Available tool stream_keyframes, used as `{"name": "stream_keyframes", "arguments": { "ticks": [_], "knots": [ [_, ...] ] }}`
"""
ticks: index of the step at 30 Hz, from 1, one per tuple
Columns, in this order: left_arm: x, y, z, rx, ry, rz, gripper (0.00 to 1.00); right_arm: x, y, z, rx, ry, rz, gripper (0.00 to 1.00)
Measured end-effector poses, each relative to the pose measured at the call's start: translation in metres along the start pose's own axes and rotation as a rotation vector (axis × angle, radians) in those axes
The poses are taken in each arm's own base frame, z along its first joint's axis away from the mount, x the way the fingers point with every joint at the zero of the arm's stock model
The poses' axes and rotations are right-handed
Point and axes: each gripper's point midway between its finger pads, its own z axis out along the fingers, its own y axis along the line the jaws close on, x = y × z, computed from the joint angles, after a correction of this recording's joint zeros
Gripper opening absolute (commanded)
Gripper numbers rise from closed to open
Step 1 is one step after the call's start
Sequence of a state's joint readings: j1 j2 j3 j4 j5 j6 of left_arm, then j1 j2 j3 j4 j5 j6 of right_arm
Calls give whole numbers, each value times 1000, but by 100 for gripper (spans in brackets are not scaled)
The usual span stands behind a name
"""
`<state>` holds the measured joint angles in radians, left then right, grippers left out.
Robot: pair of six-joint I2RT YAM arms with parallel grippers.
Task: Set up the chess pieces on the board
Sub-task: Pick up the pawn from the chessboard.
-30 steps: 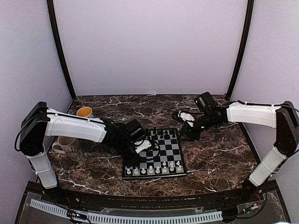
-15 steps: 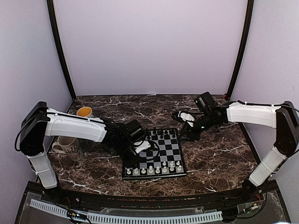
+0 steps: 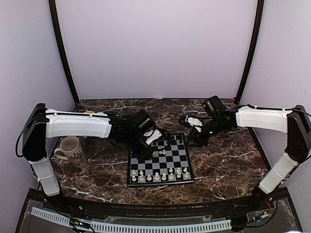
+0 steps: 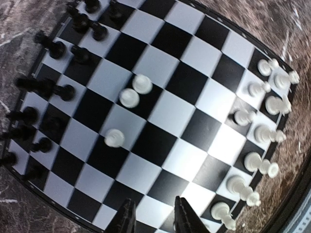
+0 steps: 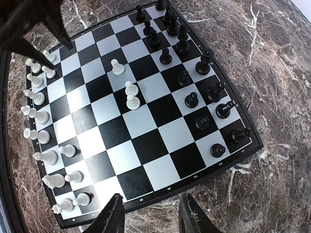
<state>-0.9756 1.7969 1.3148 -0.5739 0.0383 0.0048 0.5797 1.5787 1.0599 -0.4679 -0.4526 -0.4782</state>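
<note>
Black fingertips (image 4: 127,217) of the left pincer (image 4: 155,217) parted, with nothing between them; released, poised above one side edge of the board (image 4: 170,111), about midway between the two camps. Straight ahead of that pincer, three white pawns out on the middle squares: two touching or nearly so (image 4: 142,83) (image 4: 129,97), the third (image 4: 113,138) a little apart on a dark square. To one side, the black pieces (image 4: 48,87) in two ragged rows along the far edge; to the other, the remaining white pieces (image 4: 262,131) in two rows along the near edge, all upright as far as can be told.

Right pincer (image 5: 151,213) likewise parted and empty, hanging by the opposite side edge of the board (image 5: 146,145), over the rim and the stone beside it. Same three pawns in its view (image 5: 116,66) (image 5: 130,89) (image 5: 131,102).

From above: board (image 3: 165,160) flat on the dark veined marble tabletop (image 3: 223,160), between both arms. Pale mug (image 3: 70,149) upright well off to the left, under the left arm, handle towards the left wall.
</note>
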Motion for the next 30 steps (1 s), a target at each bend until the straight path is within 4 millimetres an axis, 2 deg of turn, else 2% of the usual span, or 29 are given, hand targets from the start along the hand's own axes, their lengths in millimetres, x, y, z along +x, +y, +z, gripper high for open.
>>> {"name": "stream_keyframes", "arguments": {
  "ticks": [5, 13, 21, 27, 30],
  "knots": [
    [-32, 27, 6, -76, -62, -80, 33, 0, 0, 0, 0, 0, 0, 39],
    [-35, 38, 39, -98, -33, -123, 34, 0, 0, 0, 1, 1, -2, 39],
    [-32, 41, 52, -102, -18, -144, 17, 0, 0, 0, 1, 1, -4, 39],
    [-32, 41, 53, -101, -16, -146, 5, 0, 0, 0, 1, 1, -7, 39],
    [-33, 42, 51, -99, -17, -147, 2, 0, 0, 0, 1, 1, -7, 39]
  ]
}}
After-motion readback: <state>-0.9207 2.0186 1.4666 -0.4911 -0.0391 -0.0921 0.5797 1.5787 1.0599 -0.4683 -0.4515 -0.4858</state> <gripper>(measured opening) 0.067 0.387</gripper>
